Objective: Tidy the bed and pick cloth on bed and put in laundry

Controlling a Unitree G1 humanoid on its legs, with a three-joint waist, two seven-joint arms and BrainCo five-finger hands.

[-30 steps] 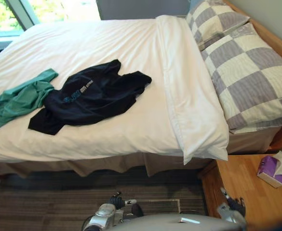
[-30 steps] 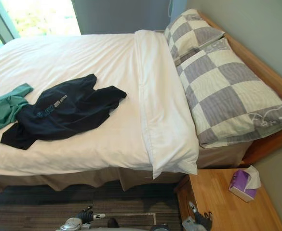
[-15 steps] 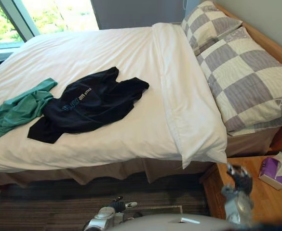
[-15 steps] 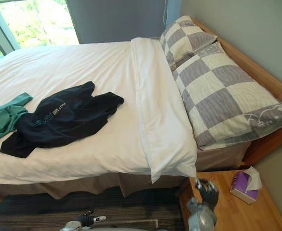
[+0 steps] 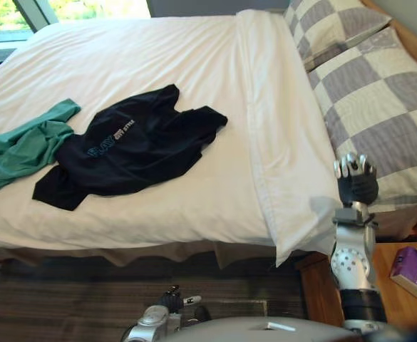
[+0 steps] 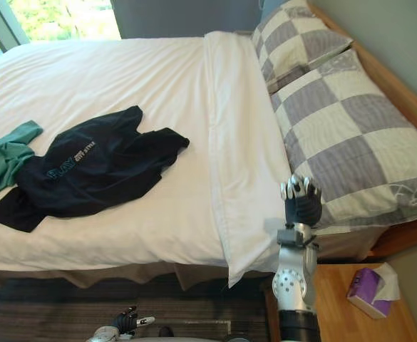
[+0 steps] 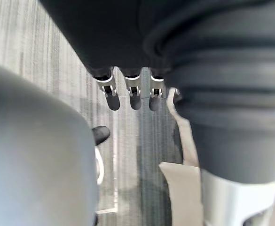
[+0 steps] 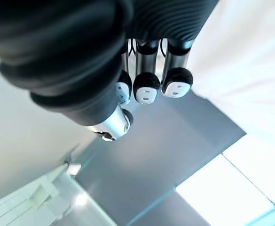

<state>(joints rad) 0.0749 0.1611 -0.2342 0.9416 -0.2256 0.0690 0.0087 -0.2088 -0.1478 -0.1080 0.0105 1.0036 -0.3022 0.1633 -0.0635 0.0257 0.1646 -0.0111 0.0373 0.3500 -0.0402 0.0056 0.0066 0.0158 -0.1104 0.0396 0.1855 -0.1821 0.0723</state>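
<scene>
A black T-shirt (image 5: 130, 146) lies crumpled on the white duvet (image 5: 158, 57) at the bed's near left. A green cloth (image 5: 23, 146) lies beside it, at the left edge and touching it. My right hand (image 5: 356, 182) is raised in front of the duvet's folded near corner (image 5: 294, 228), its back toward me. Its fingers (image 8: 146, 87) are curled in and hold nothing. My left hand (image 5: 172, 299) hangs low over the carpet in front of the bed, with its fingers (image 7: 135, 92) straight.
Two grey-and-cream checked pillows (image 5: 379, 107) lie at the head of the bed on the right, against a wooden frame. A wooden nightstand (image 6: 336, 313) stands at the lower right with a purple tissue box (image 6: 368, 292) on it. Dark striped carpet (image 5: 65, 292) runs along the bed's near side.
My right arm has risen from beside the nightstand to the duvet's near corner, and its fingers have curled shut. The camera has shifted. The clothes lie as before.
</scene>
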